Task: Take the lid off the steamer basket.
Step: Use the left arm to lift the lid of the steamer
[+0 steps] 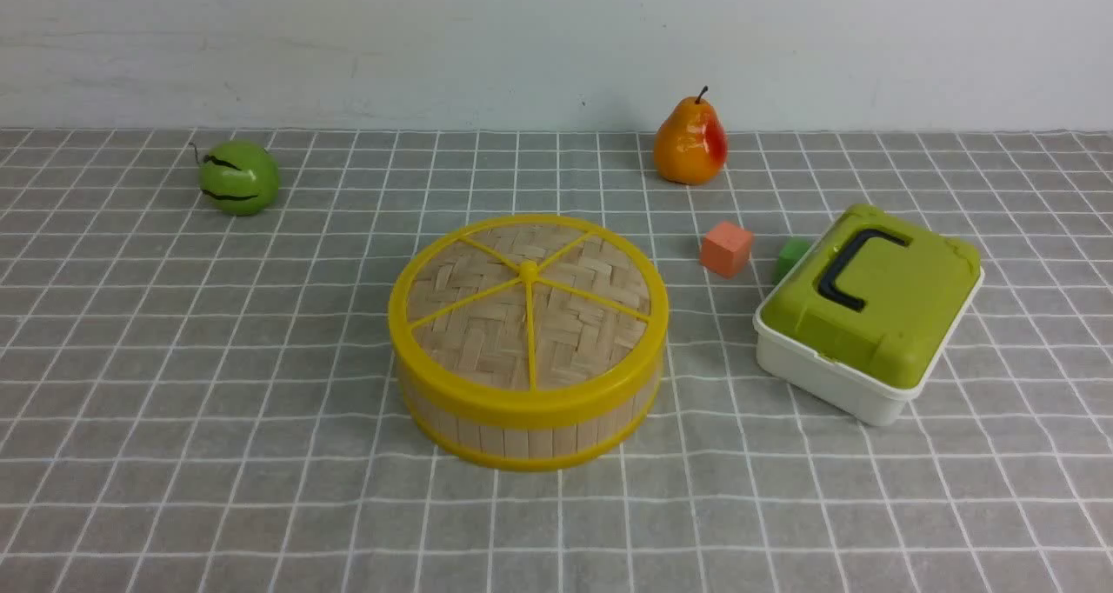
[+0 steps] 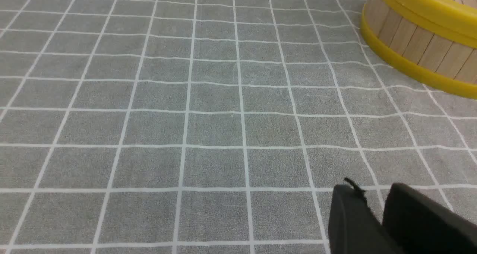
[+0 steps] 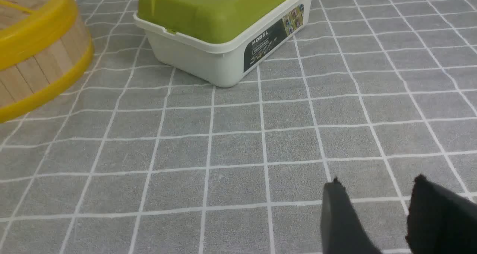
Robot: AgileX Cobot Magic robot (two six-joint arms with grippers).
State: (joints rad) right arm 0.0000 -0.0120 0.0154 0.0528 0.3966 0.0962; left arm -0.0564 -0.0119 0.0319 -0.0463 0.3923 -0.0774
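steamer basket [image 1: 527, 430] under its woven lid [image 1: 574, 319]

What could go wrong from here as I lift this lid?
The round woven-bamboo lid sits snugly on the bamboo-slat steamer basket, so the basket might lift too. Swinging it right could knock the white rectangular box with green lid, standing close by.

Green block [image 1: 792, 258], partly hidden behind the lidded box [image 1: 878, 306].
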